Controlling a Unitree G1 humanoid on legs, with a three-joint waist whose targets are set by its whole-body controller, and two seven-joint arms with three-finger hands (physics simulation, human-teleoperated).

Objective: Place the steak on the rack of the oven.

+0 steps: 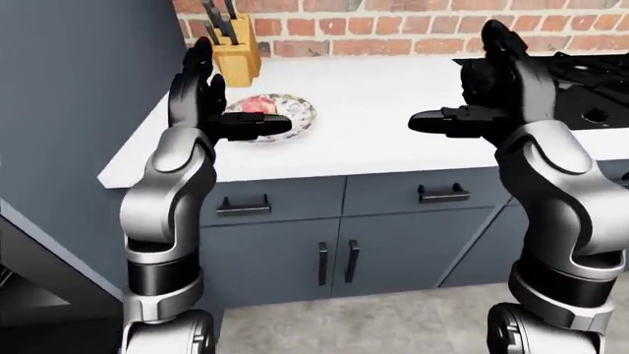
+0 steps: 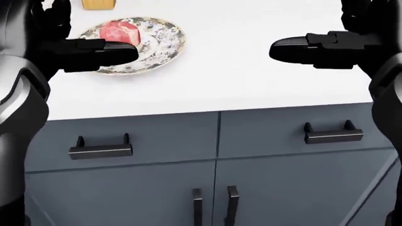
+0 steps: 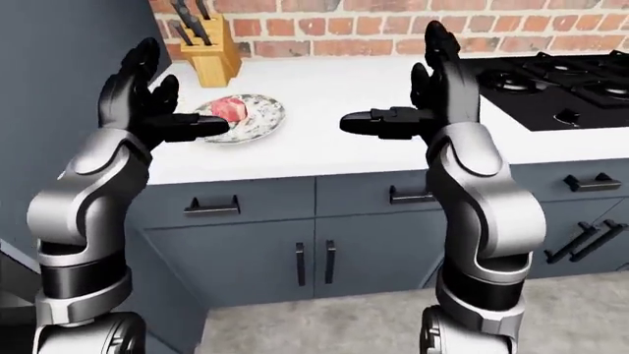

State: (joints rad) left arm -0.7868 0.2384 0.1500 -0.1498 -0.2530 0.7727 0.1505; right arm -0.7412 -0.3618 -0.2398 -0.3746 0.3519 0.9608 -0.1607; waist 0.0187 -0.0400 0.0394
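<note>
1. Left hand (image 3: pixel 147 103): fingers spread wide, holding nothing, raised above the counter (image 2: pixel 251 61).
2. Right hand (image 3: pixel 433 96): likewise splayed and empty.
3. Steak (image 2: pixel 119 32) lies on a patterned plate (image 2: pixel 160 47), near a knife block (image 3: pixel 212 55).
4. Stove (image 3: pixel 560 88) at right.

The steak (image 2: pixel 121 31) lies on a plate (image 2: pixel 160 47) at the counter's (image 2: pixel 251 80) left. A knife block (image 3: pixel 213 54) stands behind it; the stove (image 3: pixel 551 88) sits far right.
</note>
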